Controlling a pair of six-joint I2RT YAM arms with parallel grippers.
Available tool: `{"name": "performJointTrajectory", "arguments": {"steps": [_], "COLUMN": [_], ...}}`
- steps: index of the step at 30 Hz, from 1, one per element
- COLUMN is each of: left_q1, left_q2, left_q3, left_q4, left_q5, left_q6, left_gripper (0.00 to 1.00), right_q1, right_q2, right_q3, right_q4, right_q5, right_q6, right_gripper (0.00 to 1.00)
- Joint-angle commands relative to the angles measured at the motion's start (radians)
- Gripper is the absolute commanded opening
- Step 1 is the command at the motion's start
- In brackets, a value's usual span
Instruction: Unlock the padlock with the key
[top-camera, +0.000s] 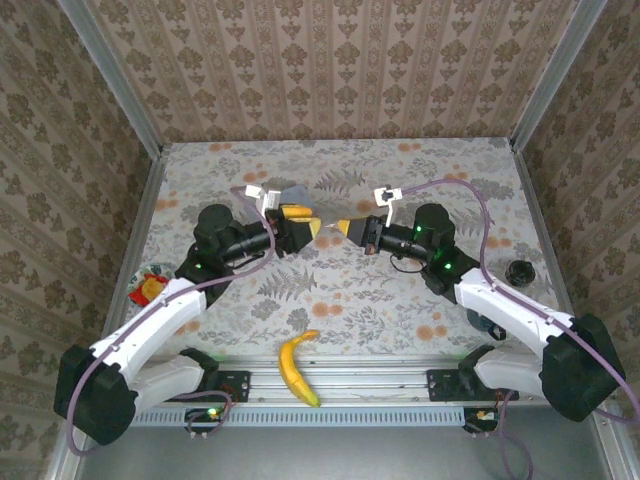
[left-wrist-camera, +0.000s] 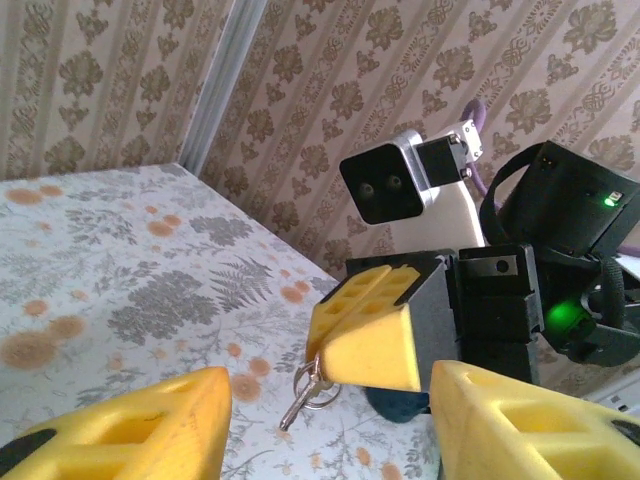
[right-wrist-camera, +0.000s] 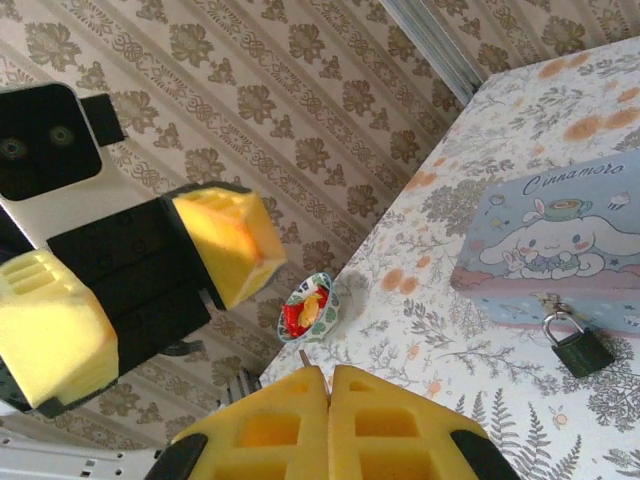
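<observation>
Near the tin (right-wrist-camera: 520, 200), the right gripper (right-wrist-camera: 329, 390) is gripping the key (left-wrist-camera: 298, 402). The left gripper (top-camera: 306, 222) is closing. The padlock (right-wrist-camera: 580, 350) is hanging on the tin's side.

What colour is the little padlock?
The padlock is dark greenish-black; the right wrist view shows it best.

Counts: padlock (right-wrist-camera: 578, 350) 1; key (left-wrist-camera: 297, 405) 1, on ring; blue tin (right-wrist-camera: 560, 245) 1; banana (top-camera: 298, 367) 1; small bowl (right-wrist-camera: 308, 308) 1; dark round item (top-camera: 519, 272) 1, right side of top view.
</observation>
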Motion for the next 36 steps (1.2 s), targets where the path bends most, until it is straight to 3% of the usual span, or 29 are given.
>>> {"name": "performJointTrajectory", "arguments": {"steps": [1,22,36], "left_q1": [0.019,0.062,0.063], "left_q2": [0.034,0.170,0.267], "left_q3": [-0.015,-0.052,-0.047], "left_q4": [0.093,0.430,0.626], "left_q5": [0.073,0.258,0.317], "left_q6": [-0.089,-0.278,-0.393], "left_gripper": [0.53,0.49,0.29], "right_q1": [-0.003,-0.003,-0.003], "right_q2": [0.015,0.028,0.031], "right_q3": [0.025,0.050,0.061], "right_q4": [0.086,0.151,0.150], "right_q5": [-0.040,-0.087,-0.093], "right_q6": [0.039,0.089,0.094], "right_gripper": [0.00,0.00,0.00]}}
